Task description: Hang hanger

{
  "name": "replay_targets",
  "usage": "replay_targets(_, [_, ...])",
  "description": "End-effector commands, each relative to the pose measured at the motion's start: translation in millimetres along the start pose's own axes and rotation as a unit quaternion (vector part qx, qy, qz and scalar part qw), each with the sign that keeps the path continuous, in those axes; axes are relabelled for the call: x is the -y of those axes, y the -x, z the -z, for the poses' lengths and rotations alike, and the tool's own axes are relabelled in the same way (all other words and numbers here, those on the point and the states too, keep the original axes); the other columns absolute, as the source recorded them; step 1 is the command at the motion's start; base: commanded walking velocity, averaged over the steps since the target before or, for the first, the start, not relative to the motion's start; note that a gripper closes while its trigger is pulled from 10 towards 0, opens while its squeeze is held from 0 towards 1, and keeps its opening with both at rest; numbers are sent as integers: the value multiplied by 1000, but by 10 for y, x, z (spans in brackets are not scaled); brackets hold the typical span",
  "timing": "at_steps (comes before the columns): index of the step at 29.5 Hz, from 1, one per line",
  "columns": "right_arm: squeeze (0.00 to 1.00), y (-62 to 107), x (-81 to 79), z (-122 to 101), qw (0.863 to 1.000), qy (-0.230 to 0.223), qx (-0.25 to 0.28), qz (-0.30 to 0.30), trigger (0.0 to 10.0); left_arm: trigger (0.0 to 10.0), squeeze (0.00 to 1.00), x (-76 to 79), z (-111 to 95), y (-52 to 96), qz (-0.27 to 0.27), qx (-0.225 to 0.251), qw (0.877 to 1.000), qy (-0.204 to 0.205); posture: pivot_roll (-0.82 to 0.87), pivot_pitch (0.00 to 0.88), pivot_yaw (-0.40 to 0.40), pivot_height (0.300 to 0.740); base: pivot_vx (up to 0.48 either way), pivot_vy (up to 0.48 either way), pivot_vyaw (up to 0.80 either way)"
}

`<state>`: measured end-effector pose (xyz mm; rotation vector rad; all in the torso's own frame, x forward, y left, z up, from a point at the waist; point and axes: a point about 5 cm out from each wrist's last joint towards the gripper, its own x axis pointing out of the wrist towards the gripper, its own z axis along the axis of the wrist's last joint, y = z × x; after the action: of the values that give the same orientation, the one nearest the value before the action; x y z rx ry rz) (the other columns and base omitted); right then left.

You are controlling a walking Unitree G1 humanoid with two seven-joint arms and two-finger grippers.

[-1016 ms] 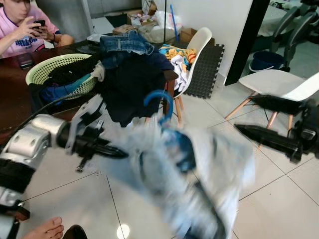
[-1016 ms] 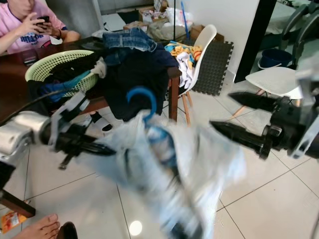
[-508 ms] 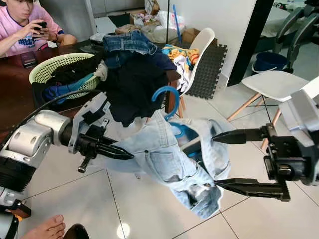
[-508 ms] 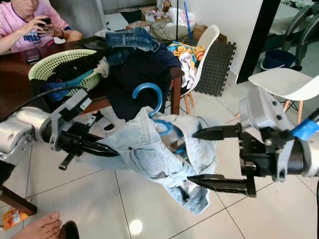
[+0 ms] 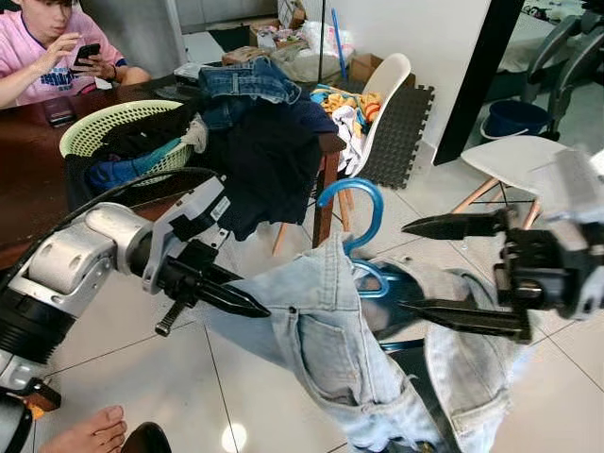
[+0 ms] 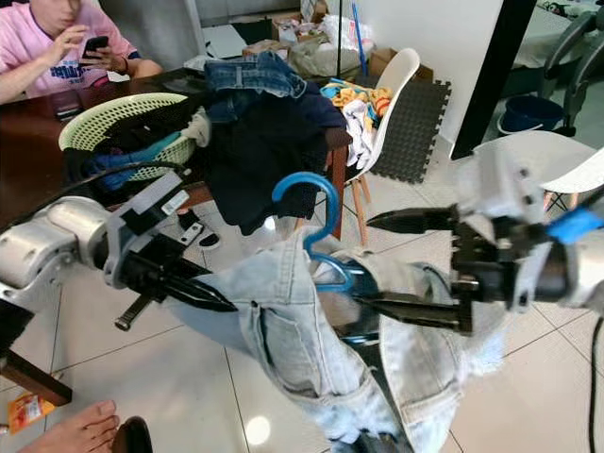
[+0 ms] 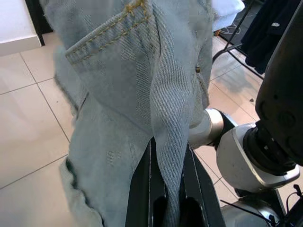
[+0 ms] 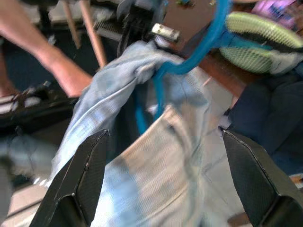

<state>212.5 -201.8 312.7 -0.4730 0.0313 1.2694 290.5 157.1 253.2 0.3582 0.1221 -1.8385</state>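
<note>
1. The left gripper [image 5: 253, 308] is pinching the faded denim jeans [image 5: 330, 349] between closed fingers.
2. The curved blue plastic hanger [image 5: 357, 212] is poking up from the jeans.
3. The right gripper [image 5: 415, 266] is gaping wide around it.

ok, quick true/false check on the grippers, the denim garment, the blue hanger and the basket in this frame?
1. The left gripper is shut on the light blue denim garment. True.
2. The right gripper is clamped shut. False: its fingers stand wide open.
3. The blue plastic hanger carries the garment. True.
4. The pale green laundry basket sits on the floor. False: it is on the dark wooden table.
</note>
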Motion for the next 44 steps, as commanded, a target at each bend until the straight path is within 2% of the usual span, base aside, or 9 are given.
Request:
replay_targets(1, [0,-2,-35,-1,1000,2,-6,-18,10000,5961,0,35,-62,52,1,-11,1000,-20,-55,85,38,740,0,0,0])
replay_targets(17, [0,-103,-28,227,997,-14,-73,-30,10000,5412,0,-7,-289,-69,21,-4,995,-97,-52,89,33,740,0,0,0])
replay_targets(18, [0,-122,-9,232,997,-11,-72,-22,4627,5333,0,-21,-314,-85,22,-3,994,-104,-54,90,36,740,0,0,0])
replay_targets(19, [0,-122,-9,232,997,-11,-72,-22,4627,5333,0,-21,-314,-85,22,-3,994,-104,-54,90,36,740,0,0,0])
replay_targets(20, [0,-132,-9,236,997,-12,-71,-22,0,5373,0,-39,-336,-93,21,-1,994,-110,-55,89,36,740,0,0,0])
replay_targets(35, [0,-119,-31,272,996,-9,-89,-29,0,5451,0,-149,-336,-79,-9,-31,990,-140,-60,95,35,740,0,0,0])
replay_targets(40, [0,-137,41,327,996,-8,-90,11,0,10000,0,-246,-260,-23,-65,-24,991,-114,-59,98,33,740,0,0,0])
replay_targets(41, [0,-139,64,350,996,-11,-86,28,0,10000,902,-276,-223,-2,-86,-12,992,-90,-57,100,32,740,0,0,0])
replay_targets(44, [0,-146,75,392,995,-21,-80,49,0,10000,1000,-292,-140,33,-110,8,993,-49,-58,101,31,740,0,0,0])
